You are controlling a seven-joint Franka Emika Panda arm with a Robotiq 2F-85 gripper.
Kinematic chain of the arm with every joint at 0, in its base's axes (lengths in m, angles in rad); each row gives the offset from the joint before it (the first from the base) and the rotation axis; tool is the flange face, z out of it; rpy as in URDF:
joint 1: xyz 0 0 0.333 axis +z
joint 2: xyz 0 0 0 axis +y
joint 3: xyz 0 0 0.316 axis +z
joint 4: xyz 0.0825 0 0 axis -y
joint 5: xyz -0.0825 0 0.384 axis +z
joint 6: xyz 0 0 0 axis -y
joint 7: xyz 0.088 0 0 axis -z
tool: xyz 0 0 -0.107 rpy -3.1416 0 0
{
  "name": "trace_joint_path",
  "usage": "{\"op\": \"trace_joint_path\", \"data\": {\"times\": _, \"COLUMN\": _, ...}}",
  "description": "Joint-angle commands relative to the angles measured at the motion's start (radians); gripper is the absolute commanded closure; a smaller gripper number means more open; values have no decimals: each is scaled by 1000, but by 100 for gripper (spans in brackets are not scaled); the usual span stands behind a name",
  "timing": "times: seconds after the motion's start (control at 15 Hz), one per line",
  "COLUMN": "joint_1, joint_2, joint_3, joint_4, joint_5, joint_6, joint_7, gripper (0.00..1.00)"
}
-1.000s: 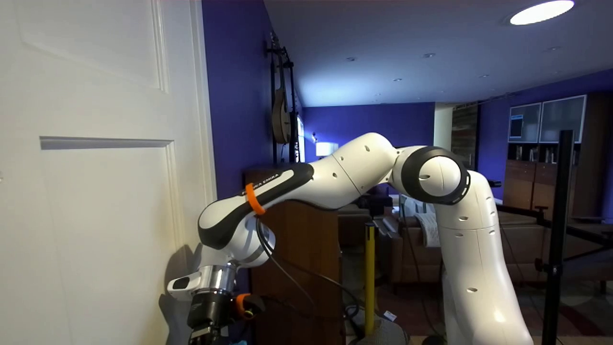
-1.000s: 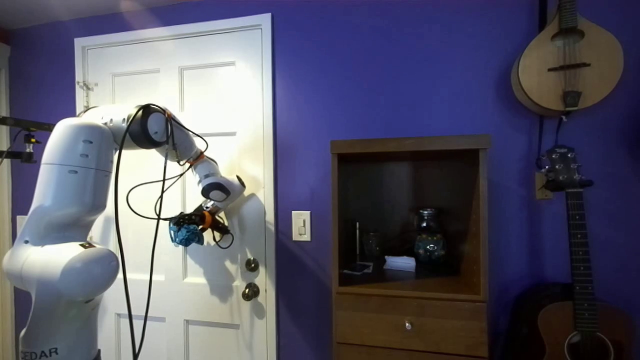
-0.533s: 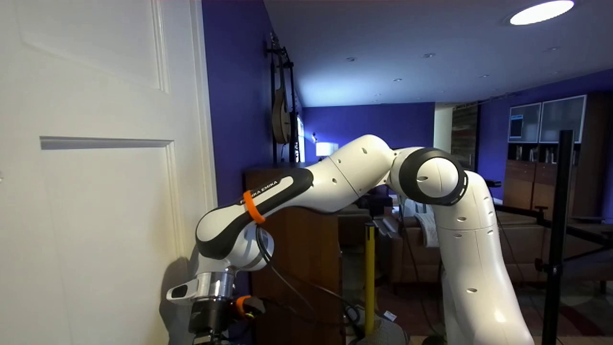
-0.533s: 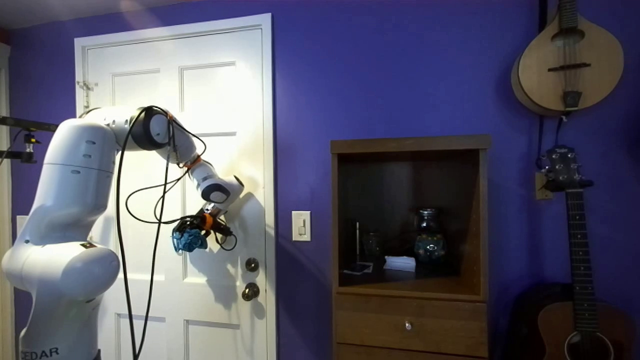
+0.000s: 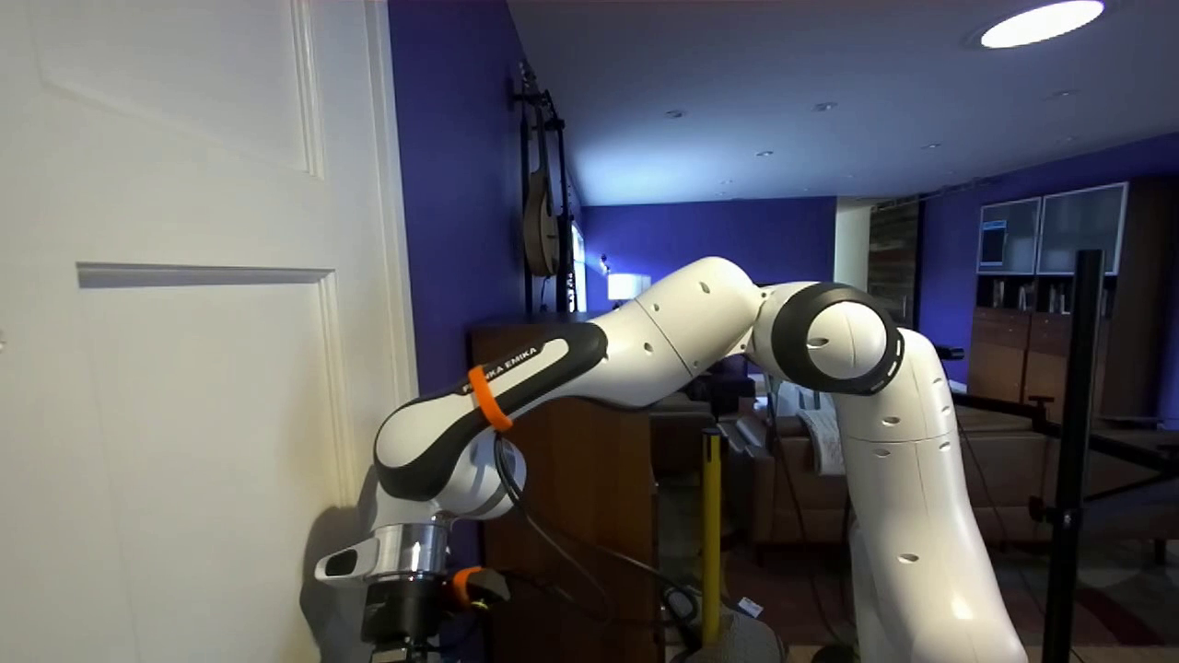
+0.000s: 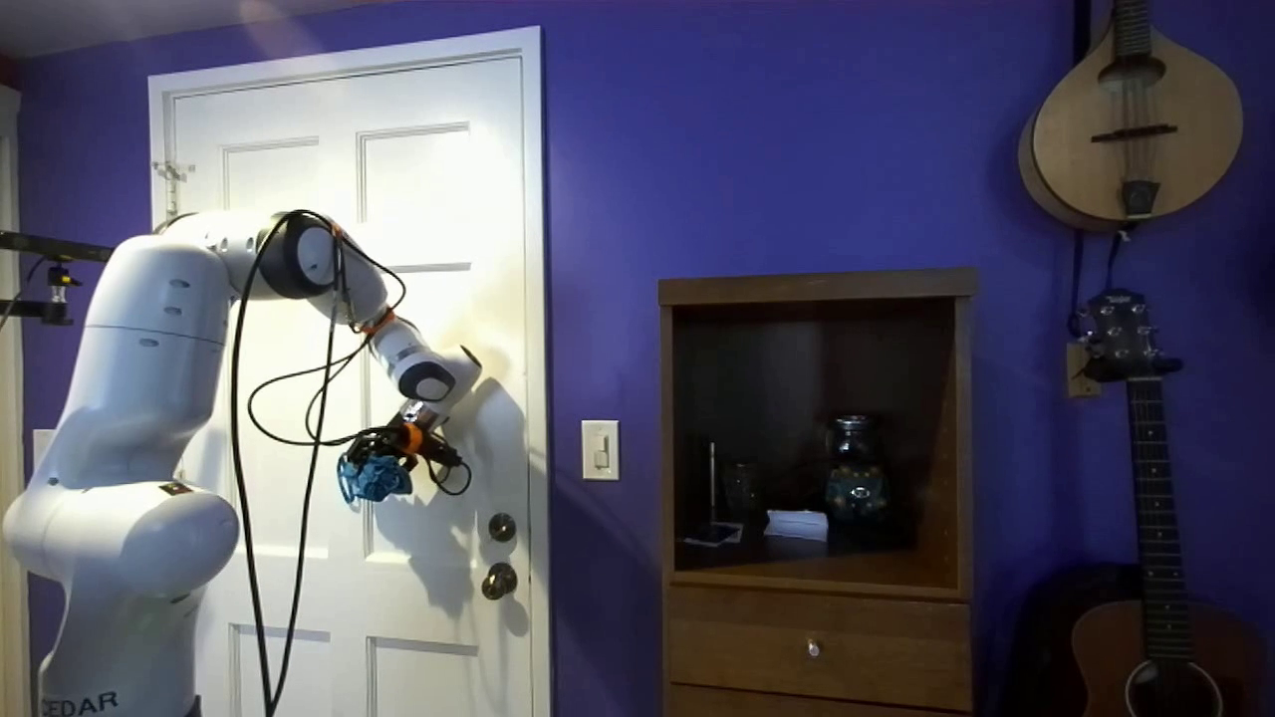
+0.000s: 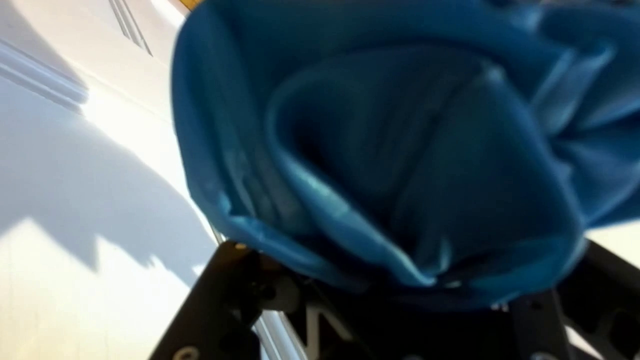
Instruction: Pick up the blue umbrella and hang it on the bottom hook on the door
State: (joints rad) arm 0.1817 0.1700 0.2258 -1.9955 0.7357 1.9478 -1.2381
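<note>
Gripper [image 6: 365,448] pinching the blue umbrella [image 7: 395,155] hangs slightly lower near the door [image 6: 339,543] than a second ago.

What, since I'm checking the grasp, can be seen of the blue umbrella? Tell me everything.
The blue umbrella is a bunched bundle of slightly shiny, thin-looking fabric, creased and darker inside its deep folds in the wrist view, one edge curving out like a loop in an exterior view. No handle or shaft shows. The end effector holds it up in front of the white door, seemingly clear of it and not yet hung.
</note>
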Motion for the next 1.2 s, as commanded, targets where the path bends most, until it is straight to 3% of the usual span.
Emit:
{"op": "trace_joint_path", "data": {"times": 0.0, "joint_1": 8, "joint_2": -16, "joint_3": 14, "joint_4": 29, "joint_5": -7, "joint_6": -2, "joint_7": -13, "gripper": 91}}
{"op": "trace_joint_path", "data": {"times": 0.4, "joint_1": 27, "joint_2": 0, "joint_3": 31, "joint_4": 65, "joint_5": -13, "joint_6": 49, "joint_7": 35, "gripper": 91}}
{"op": "trace_joint_path", "data": {"times": 1.13, "joint_1": 74, "joint_2": -31, "joint_3": 49, "joint_4": -10, "joint_5": -118, "joint_6": 355, "joint_7": 215, "gripper": 91}}
